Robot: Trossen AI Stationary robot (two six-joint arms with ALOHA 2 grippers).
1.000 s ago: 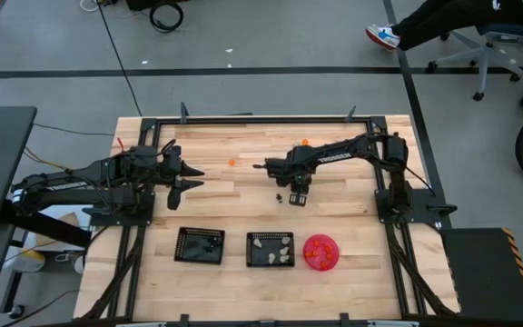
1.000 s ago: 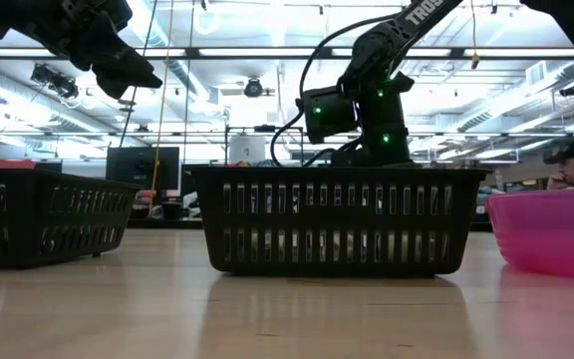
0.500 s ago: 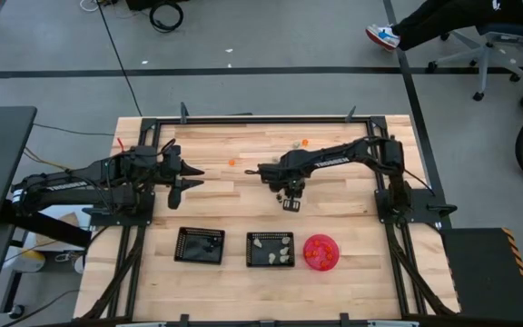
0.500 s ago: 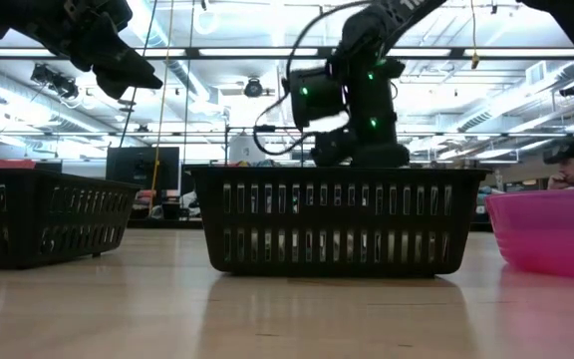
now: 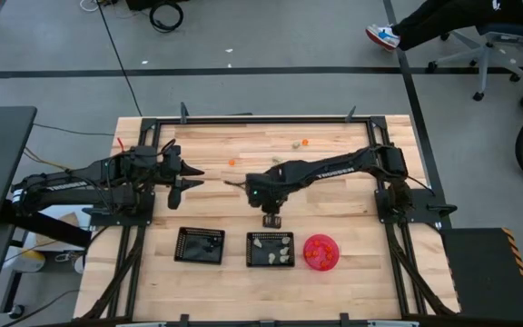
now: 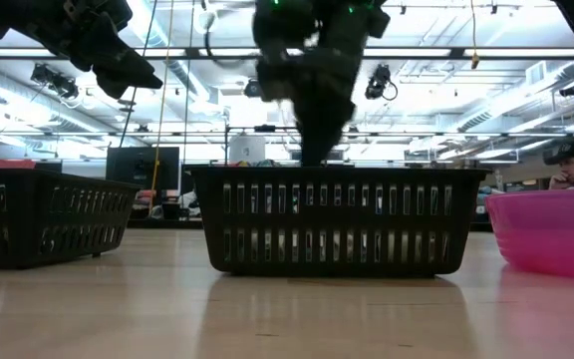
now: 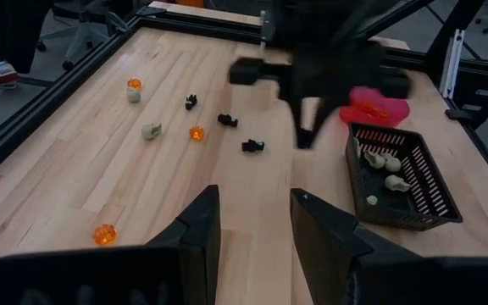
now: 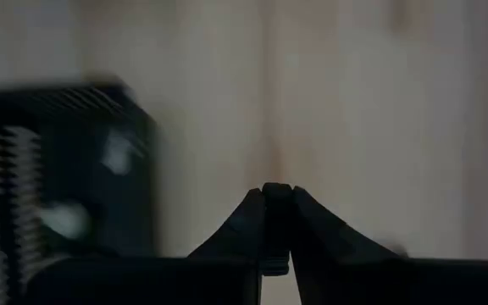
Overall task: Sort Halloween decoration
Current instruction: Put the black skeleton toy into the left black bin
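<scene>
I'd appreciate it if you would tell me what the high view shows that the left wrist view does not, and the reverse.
Only the high view shows the left arm's whole reach and the second black tray beside the middle one.

Only the left wrist view shows the left gripper with its fingers apart, and the loose trinkets clearly: orange ones, black ones and pale ones.

Both show the middle tray holding pale trinkets and the pink bowl beyond it.
</scene>
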